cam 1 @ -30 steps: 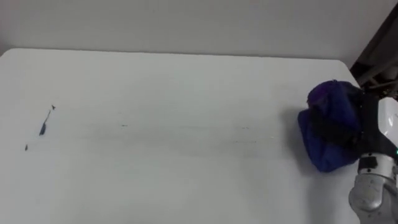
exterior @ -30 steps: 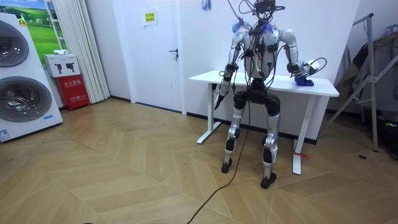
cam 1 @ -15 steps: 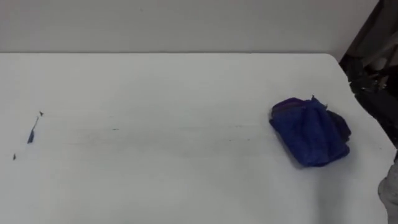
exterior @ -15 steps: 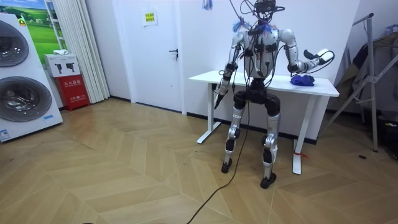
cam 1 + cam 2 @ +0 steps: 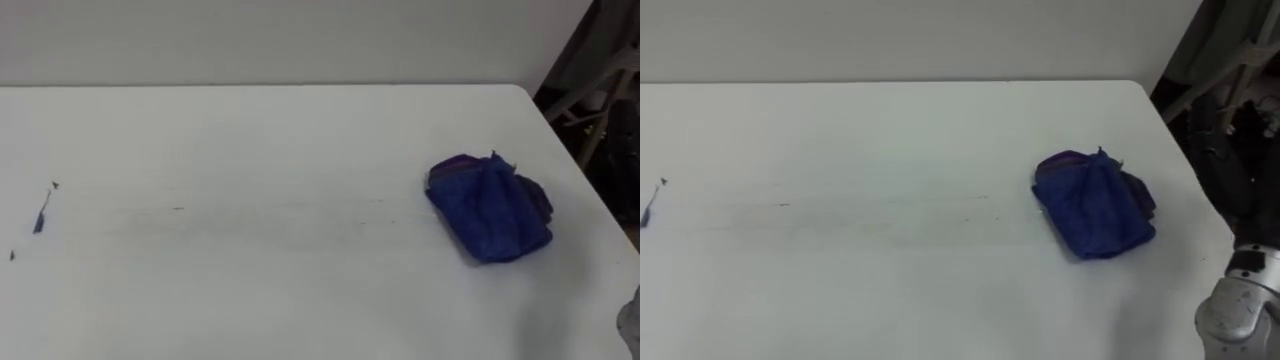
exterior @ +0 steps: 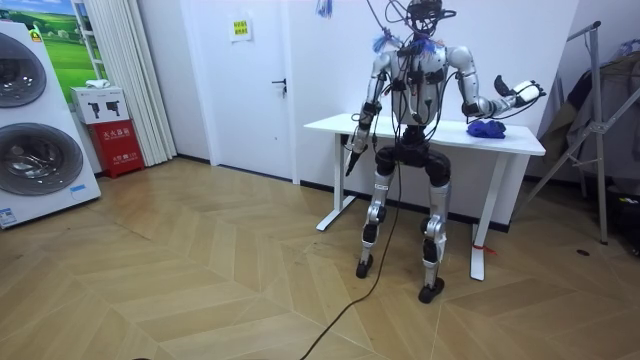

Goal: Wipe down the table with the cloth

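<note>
below right hand [image 6: 522,91]: blue cloth [image 5: 490,210] lies loose on counter [image 5: 250,130] | hand spread, empty | marks [image 5: 40,215] far to its left seemingly unwiped

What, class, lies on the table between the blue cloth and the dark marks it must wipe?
Nothing visible: only bare white table lies between the blue cloth and the dark marks near its left edge.

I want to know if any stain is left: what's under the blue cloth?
The blue cloth lies crumpled on the white table, with nothing on top of it. Whatever is beneath it is covered. Small dark marks show at the table's far left.
</note>
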You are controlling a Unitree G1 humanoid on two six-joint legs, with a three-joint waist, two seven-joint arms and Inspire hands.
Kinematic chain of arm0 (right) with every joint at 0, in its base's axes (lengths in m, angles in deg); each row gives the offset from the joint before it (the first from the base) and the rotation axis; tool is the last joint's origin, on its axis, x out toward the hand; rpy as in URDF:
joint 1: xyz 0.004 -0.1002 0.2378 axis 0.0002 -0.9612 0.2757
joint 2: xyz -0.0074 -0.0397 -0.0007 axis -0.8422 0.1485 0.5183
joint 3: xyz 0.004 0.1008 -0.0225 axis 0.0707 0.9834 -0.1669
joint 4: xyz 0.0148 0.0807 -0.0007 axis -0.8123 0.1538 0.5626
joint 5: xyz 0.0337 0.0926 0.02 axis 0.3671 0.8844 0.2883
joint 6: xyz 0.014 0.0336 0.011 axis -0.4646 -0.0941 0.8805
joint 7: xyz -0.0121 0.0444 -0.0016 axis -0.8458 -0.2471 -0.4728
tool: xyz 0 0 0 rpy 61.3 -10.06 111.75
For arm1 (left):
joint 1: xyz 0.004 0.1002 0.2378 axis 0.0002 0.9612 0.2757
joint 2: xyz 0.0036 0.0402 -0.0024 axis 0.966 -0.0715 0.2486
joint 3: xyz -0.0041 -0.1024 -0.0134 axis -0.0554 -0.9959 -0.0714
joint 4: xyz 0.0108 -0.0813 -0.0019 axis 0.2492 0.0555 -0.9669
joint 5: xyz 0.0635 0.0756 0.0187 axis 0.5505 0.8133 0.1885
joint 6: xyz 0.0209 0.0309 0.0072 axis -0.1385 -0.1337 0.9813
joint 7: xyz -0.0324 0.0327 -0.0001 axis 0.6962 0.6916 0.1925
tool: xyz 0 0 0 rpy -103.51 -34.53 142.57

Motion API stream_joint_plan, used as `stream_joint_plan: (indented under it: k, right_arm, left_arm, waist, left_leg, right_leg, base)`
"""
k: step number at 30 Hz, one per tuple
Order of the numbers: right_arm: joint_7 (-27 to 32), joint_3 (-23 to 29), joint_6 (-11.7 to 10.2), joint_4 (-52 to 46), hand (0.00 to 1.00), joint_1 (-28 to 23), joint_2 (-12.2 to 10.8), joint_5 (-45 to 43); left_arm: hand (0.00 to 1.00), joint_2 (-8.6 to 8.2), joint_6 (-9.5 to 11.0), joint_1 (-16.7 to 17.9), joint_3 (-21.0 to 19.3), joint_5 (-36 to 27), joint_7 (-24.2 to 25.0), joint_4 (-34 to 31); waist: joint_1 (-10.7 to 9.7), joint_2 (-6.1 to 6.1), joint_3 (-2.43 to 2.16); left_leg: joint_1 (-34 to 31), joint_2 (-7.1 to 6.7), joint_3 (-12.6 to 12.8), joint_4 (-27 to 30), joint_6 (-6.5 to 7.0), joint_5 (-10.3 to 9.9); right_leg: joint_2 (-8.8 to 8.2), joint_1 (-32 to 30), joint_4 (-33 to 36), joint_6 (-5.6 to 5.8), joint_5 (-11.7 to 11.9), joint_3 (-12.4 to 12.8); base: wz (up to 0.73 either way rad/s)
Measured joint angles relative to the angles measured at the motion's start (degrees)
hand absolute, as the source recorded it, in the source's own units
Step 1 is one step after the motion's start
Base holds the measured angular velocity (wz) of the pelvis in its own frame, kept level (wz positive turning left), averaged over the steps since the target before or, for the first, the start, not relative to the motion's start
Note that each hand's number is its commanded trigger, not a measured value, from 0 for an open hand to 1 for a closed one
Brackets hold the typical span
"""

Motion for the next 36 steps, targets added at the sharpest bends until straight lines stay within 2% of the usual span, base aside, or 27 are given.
stream_joint_plan:
  k: [7, 10, 12, 14, 15, 17, 19, 23, 24, 27, 30, 33, 36]
  right_arm:
    - [1.00, 3.17, 1.30, 14.81, 0.00, -0.85, 0.07, 9.34]
    - [1.08, 3.82, 1.87, 24.92, 0.00, -2.80, 0.04, 12.68]
    - [1.05, 4.64, 3.25, 31.02, 0.00, -2.97, -0.09, 13.84]
    - [1.04, 4.71, 3.82, 36.44, 0.00, -3.30, -0.02, 15.05]
    - [0.84, 4.62, 4.05, 40.14, 0.00, -3.45, -0.05, 16.46]
    - [0.29, 4.58, 3.43, 43.58, 0.00, -4.19, -0.67, 19.23]
    - [-0.53, 4.53, 3.73, 45.22, 0.00, -4.58, -0.82, 20.30]
    - [-3.94, 4.32, 6.28, 52.49, 0.00, -5.86, -2.30, 20.76]
    - [-5.12, 3.75, 6.95, 54.17, 0.00, -6.23, -2.97, 20.44]
    - [-7.55, 1.96, 9.16, 57.33, 0.00, -7.30, -4.15, 20.37]
    - [-10.11, -0.91, 11.54, 60.55, 0.00, -6.97, -4.45, 19.80]
    - [-12.18, -4.91, 12.97, 60.39, 0.00, -6.63, -4.54, 16.88]
    - [-14.08, -8.66, 13.18, 60.19, 0.00, -5.48, -4.85, 11.48]
  left_arm:
    - [0.00, 0.23, -0.41, 1.44, -4.05, 0.03, -0.28, -0.04]
    - [0.00, 0.30, -1.45, 2.00, -5.61, 0.08, -0.32, 0.05]
    - [0.00, 0.30, -1.75, 1.88, -6.21, 0.08, -0.36, 0.11]
    - [0.00, 0.33, -1.77, 1.79, -6.34, 0.05, -0.47, 0.86]
    - [0.00, 0.28, -1.92, 1.41, -6.28, 0.03, -0.48, 1.20]
    - [0.00, 0.23, -2.08, 1.53, -6.25, 0.03, -0.38, 1.26]
    - [0.00, 0.27, -2.31, 1.44, -6.27, 0.07, -0.21, 1.45]
    - [0.00, 0.07, -3.25, 0.12, -5.98, 0.44, -0.20, 4.47]
    - [0.00, -0.03, -3.71, 0.32, -5.73, 0.45, -0.20, 4.75]
    - [0.00, -0.32, -3.98, 0.40, -5.63, 0.40, -0.29, 4.94]
    - [0.00, -0.82, -4.33, -0.03, -4.57, 0.42, -0.38, 5.20]
    - [0.00, -1.19, -5.12, -0.23, -3.26, 0.63, -0.49, 6.29]
    - [0.00, -1.60, -5.15, -0.45, -2.44, 1.06, -0.67, 6.27]
  waist:
    - [-1.17, -0.58, -0.21]
    - [-1.70, -0.52, -0.59]
    - [-1.69, -0.73, -0.45]
    - [-1.70, -0.53, -0.52]
    - [-2.35, -0.31, -0.54]
    - [-2.42, -0.25, -0.52]
    - [-2.60, 0.01, -0.42]
    - [-2.59, 0.33, -0.53]
    - [-2.55, 0.55, -0.64]
    - [-2.74, 1.18, -0.56]
    - [-2.56, 1.61, -0.50]
    - [-2.27, 1.67, -0.52]
    - [-1.73, 1.66, -0.52]
  left_leg:
    - [-0.09, 0.07, 0.04, 0.01, -0.07, -0.09]
    - [0.12, 0.09, 0.02, 0.12, -0.04, -0.29]
    - [0.08, 0.09, 0.03, 0.12, -0.03, -0.32]
    - [0.10, 0.12, 0.03, 0.17, -0.06, -0.41]
    - [0.10, 0.14, 0.00, 0.25, -0.07, -0.49]
    - [0.13, 0.14, -0.03, 0.21, -0.08, -0.53]
    - [0.14, 0.14, -0.09, 0.35, -0.06, -0.60]
    - [0.14, 0.17, -0.41, 0.53, -0.05, -0.74]
    - [0.17, 0.18, -0.60, 0.56, -0.05, -0.73]
    - [0.79, 0.21, -0.71, 0.51, -0.03, -0.82]
    - [1.06, 0.21, -0.87, 0.37, -0.12, -1.26]
    - [1.08, 0.29, -0.86, 0.54, -0.23, -1.33]
    - [1.09, 0.31, -0.87, 0.60, -0.14, -1.28]
  right_leg:
    - [0.03, 0.63, -0.20, 0.00, 0.00, -0.20]
    - [0.02, 0.98, -0.17, 0.00, 0.00, -0.29]
    - [0.02, 0.90, -0.14, 0.00, 0.00, -0.28]
    - [0.02, 0.91, -0.12, 0.00, 0.00, -0.28]
    - [0.03, 1.04, -0.13, 0.00, 0.00, -0.38]
    - [0.04, 1.14, -0.13, 0.00, 0.00, -0.43]
    - [0.06, 1.23, -0.20, 0.00, 0.00, -0.31]
    - [0.07, 1.52, -0.19, -0.01, 0.00, -0.44]
    - [0.07, 1.60, -0.12, -0.01, 0.00, -0.52]
    - [0.07, 2.25, -0.18, 0.00, 0.00, -0.87]
    - [0.07, 2.68, -0.24, 0.01, -0.01, -1.03]
    - [0.14, 2.65, -0.20, 0.00, 0.00, -1.00]
    - [0.14, 2.69, -0.16, -0.02, 0.01, -1.01]
  base:
    - [0.00]
    - [0.00]
    - [0.00]
    - [0.00]
    - [0.00]
    - [0.02]
    - [0.00]
    - [0.04]
    - [0.00]
    - [0.01]
    - [0.02]
    - [-0.01]
    - [0.00]
